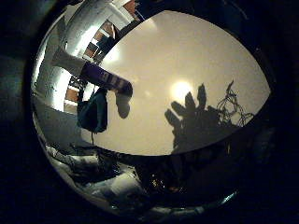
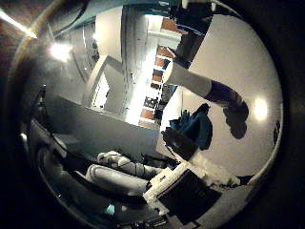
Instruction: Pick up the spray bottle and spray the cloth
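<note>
little finger side palm view: the white-topped, purple-bodied plastic spray bottle stands on the pale matte table, with the crumpled dark teal cloth lying just beside it, toward the table's near edge. taking the bottle as the dial's centre in this picture, the cloth sits at about six o'clock. a spread-fingered shadow falls on the table well apart from both, so the right hand is probably open, though none of it shows here.

thumb side palm view: the bottle again stands with the cloth just beside it; white and black parts of the right hand reach in, fingers unclear, so i cannot tell its state for sure.

my judgement: the step is the reach. approach the bottle's purple body from the side away from the cloth, wrap low on the body, and leave a finger free for the trigger.
</note>
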Controlling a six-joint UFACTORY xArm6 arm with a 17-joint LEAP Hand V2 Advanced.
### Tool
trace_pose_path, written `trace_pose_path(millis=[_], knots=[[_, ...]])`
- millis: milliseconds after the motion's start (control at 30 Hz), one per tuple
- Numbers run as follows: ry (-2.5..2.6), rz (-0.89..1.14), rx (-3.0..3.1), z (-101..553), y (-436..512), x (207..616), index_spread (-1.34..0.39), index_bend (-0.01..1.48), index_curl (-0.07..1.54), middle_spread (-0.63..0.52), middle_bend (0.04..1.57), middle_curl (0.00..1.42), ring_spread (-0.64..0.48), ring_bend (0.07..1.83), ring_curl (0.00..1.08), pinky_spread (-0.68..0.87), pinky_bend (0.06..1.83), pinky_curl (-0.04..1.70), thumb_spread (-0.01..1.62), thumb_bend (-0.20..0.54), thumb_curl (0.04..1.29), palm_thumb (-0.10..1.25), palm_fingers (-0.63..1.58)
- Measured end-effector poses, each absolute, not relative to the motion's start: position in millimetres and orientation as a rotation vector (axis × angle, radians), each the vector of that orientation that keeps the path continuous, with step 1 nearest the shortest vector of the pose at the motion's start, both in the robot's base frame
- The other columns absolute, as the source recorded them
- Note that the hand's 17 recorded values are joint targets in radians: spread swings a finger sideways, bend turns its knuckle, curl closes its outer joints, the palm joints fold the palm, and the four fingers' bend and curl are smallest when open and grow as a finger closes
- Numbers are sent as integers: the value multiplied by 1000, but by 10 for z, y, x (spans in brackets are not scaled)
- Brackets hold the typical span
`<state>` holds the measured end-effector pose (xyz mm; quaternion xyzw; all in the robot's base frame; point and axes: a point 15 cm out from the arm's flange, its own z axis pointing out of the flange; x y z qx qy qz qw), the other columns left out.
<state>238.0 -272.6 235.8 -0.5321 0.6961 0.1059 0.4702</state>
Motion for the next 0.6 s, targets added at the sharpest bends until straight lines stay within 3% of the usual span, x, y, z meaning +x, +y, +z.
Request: trace_pose_path(millis=[600], knots=[[1657,291,-1235,2239,-2520,2496,-209,152,270,66,267,358,170,363,255,354,302,314,1024,-25,326,633,163]])
